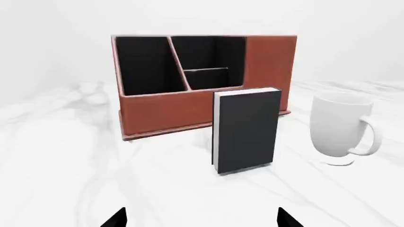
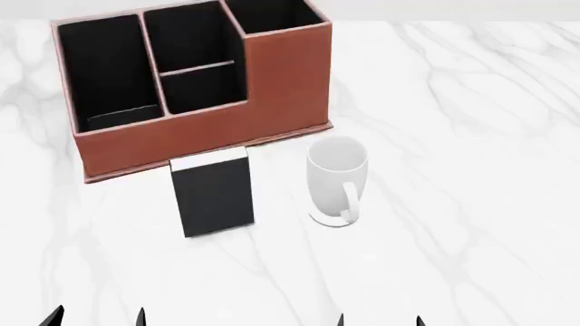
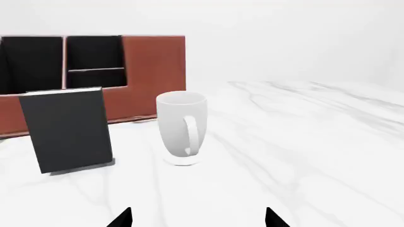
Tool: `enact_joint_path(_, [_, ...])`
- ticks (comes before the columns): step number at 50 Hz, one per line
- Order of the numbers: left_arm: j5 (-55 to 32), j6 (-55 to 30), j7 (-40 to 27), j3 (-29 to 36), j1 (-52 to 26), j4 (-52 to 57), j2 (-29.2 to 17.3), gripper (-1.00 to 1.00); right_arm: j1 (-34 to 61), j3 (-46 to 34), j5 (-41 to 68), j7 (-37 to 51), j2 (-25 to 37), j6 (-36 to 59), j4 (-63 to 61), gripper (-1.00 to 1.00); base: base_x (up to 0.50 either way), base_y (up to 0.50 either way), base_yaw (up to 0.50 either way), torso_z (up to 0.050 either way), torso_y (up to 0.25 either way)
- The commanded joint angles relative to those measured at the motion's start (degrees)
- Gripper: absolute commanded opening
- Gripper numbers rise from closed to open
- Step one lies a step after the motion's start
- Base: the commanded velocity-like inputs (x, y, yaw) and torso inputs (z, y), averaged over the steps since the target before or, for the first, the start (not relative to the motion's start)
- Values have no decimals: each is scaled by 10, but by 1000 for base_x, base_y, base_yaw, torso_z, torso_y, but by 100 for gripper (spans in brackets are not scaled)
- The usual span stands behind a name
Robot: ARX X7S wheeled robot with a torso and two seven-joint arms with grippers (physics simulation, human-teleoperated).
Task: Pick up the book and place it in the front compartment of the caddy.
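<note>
Since only the black fingertip ends of each hand show at the near edge of the views, set well apart, both the left hand [image 2: 98,318] and the right hand [image 2: 379,320] read as released and empty. The small thin black-covered book with white page edges [image 2: 214,193] stands upright on the white marbled counter [image 2: 453,170], ahead of the left hand, just in front of the reddish-brown leather-look caddy [image 2: 195,132]. Judgement: approach with the left hand, close across the thin cover faces near the top, lift clear of the low front wall. The white ceramic mug [image 2: 336,180] stands close by on the book's right; keep wide of it. Farther on, the front compartment [image 2: 200,89], a black-lined cell near of the low divider, looks narrow: lower the book upright.
</note>
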Motion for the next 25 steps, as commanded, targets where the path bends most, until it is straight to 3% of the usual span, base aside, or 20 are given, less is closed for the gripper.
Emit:
enact_joint_path(1, [-6,-15,-15,7,-6,-9,-9,100,4,-2,23,22,5,12,8,100,0,0,0,0,0])
enact_joint_path(18, [-23,-23,-51,33,-14,-9,-32,100,5,-31,44,60,32,9,0,100,0,0,0,0,0])
enact_joint_path(25, [-59,-136,-70,12,-50,96,-39,100,26,-21,68,76,44,97,-94,100,0,0,0,0,0])
